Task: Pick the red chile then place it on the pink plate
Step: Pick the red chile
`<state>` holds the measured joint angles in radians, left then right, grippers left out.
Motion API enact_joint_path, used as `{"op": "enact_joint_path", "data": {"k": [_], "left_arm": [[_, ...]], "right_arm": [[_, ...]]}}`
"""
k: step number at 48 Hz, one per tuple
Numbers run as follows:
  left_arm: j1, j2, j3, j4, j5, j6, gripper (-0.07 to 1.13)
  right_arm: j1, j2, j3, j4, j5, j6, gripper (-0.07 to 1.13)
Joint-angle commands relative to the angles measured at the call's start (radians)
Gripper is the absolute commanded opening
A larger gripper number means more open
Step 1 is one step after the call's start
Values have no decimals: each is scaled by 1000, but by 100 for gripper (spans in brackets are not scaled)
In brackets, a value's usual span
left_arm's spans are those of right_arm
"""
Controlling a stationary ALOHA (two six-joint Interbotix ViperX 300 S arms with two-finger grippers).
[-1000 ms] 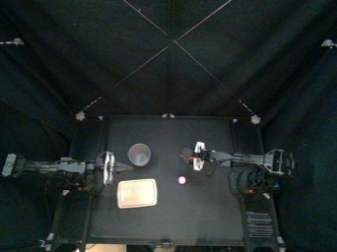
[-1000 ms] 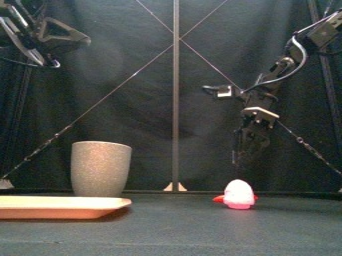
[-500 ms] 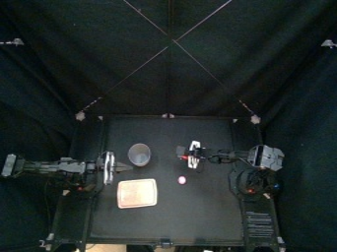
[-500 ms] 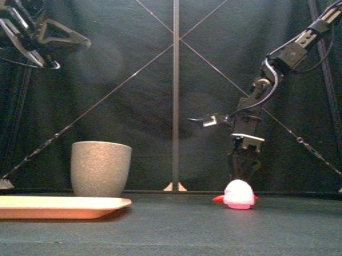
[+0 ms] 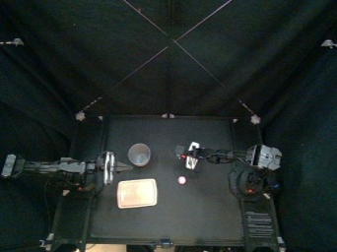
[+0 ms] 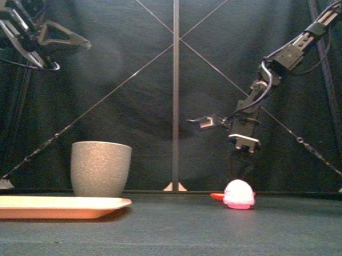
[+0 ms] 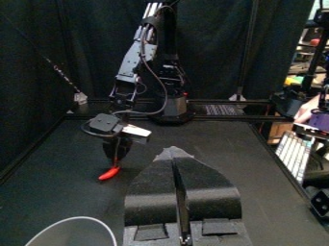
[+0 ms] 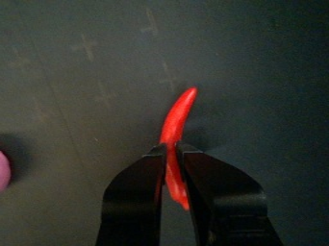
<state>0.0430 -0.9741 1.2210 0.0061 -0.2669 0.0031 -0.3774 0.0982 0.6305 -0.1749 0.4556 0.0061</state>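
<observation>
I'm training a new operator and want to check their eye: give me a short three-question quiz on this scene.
1. True or false: the right gripper is shut on the red chile.
2. What stands behind the pink plate? A) grey cup B) wooden box C) blue bowl
3. Fill in: the fingers of the left gripper are ___ (open or shut).
Key: 1 true; 2 A; 3 shut.

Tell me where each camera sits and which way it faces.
Top: overhead, facing down at the table; left arm and right arm show.
Front: table's front edge, facing level past the grey cup; right end effector hangs above.
Left wrist: left arm, facing across at the right arm; own closed jaws show.
Right wrist: facing down at the red chile between its own jaws.
Shared: both wrist views show the chile.
</observation>
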Motion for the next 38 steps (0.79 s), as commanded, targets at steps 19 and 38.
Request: {"op": "enact_joint_path", "data": {"k": [19, 38], "left_arm": [[8, 3, -8, 2, -5, 2, -4], [15, 3, -5, 2, -5, 2, -4]], "right_arm": [[14, -69, -46, 11, 80, 3, 58], [-2, -71, -26, 29, 86, 3, 87]]}}
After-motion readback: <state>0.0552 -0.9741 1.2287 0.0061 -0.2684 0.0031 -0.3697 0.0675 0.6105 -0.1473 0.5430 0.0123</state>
